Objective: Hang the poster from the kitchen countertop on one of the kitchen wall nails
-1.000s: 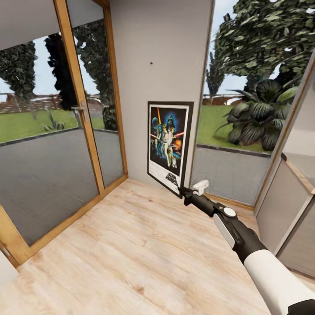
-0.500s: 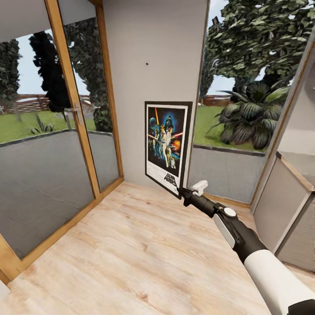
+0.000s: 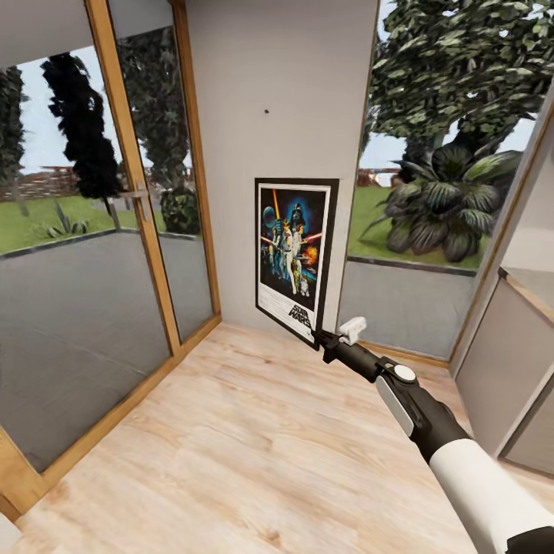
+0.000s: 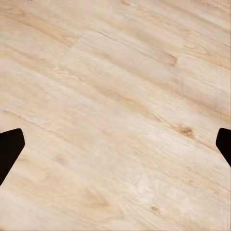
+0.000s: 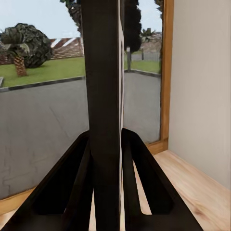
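The Star Wars poster (image 3: 295, 255) stands upright in front of a grey wall panel (image 3: 285, 69), black frame and white border showing, held off the floor. My right gripper (image 3: 321, 338) is shut on its lower right corner. In the right wrist view the poster's dark edge (image 5: 101, 110) runs up between the two black fingers (image 5: 144, 183). A small dark nail (image 3: 266, 111) sits on the wall above the poster. My left gripper (image 4: 115, 144) is open over bare wooden floor, only its black fingertips (image 4: 9, 149) at the picture's sides. The kitchen countertop is out of view.
Glass doors with wooden frames (image 3: 131, 192) line the left side. A window with plants outside (image 3: 438, 192) is at the right of the wall panel. A grey cabinet corner with wooden trim (image 3: 523, 338) stands at the far right. Light wooden floor (image 3: 231, 446) stretches ahead.
The whole view has shifted slightly, so the camera moved; the wall and nail sit a little differently in the picture. The right gripper still holds the poster the same way.
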Controlling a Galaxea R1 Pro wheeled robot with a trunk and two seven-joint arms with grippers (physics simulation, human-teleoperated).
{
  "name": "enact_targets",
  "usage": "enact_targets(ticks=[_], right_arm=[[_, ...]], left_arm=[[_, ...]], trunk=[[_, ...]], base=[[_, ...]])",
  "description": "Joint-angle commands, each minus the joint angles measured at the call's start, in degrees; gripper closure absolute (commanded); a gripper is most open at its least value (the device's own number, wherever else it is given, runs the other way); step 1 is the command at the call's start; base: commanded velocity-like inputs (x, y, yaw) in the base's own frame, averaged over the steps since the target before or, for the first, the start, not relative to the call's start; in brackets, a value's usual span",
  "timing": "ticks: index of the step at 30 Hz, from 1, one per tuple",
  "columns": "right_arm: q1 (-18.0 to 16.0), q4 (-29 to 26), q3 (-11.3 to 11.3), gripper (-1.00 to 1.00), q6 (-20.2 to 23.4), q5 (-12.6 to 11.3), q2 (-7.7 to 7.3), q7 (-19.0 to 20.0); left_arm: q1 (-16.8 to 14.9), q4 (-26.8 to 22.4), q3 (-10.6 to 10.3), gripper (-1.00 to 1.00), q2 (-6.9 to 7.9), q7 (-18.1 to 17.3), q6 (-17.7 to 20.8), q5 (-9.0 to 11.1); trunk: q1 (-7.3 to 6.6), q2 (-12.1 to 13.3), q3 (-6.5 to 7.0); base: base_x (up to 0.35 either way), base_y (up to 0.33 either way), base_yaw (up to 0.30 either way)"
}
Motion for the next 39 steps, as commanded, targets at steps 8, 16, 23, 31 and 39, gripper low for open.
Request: enact_targets(ticks=[8,16,23,31,39], right_arm=[[-0.1,0.1,0.2,1.00,-0.1,-0.5,-0.05,0.2],[-0.1,0.0,0.2,1.00,-0.1,-0.5,-0.05,0.2],[-0.1,-0.1,0.3,1.00,-0.1,-0.5,-0.04,0.2],[-0.1,-0.2,0.3,1.00,-0.1,-0.5,-0.05,0.2],[-0.1,-0.2,0.3,1.00,-0.1,-0.5,-0.05,0.3]], left_arm=[[0.0,0.1,0.1,-1.00,-0.01,-0.4,0.0,0.4],[0.0,0.1,0.1,-1.00,-0.01,-0.4,0.0,0.4],[0.0,0.9,0.1,-1.00,-0.01,-0.4,0.0,0.4],[0.0,0.9,0.1,-1.00,-0.01,-0.4,0.0,0.4],[0.0,1.0,0.1,-1.00,-0.01,-0.4,0.0,0.4]], trunk=[[0.01,0.0,0.05],[0.01,0.0,0.21],[0.01,0.0,0.22],[0.01,0.0,0.22],[0.01,0.0,0.36]], base=[[0.134,0.280,-0.149],[0.145,0.280,-0.226],[0.150,0.280,-0.015],[0.199,0.275,-0.004],[0.213,0.273,-0.185]])
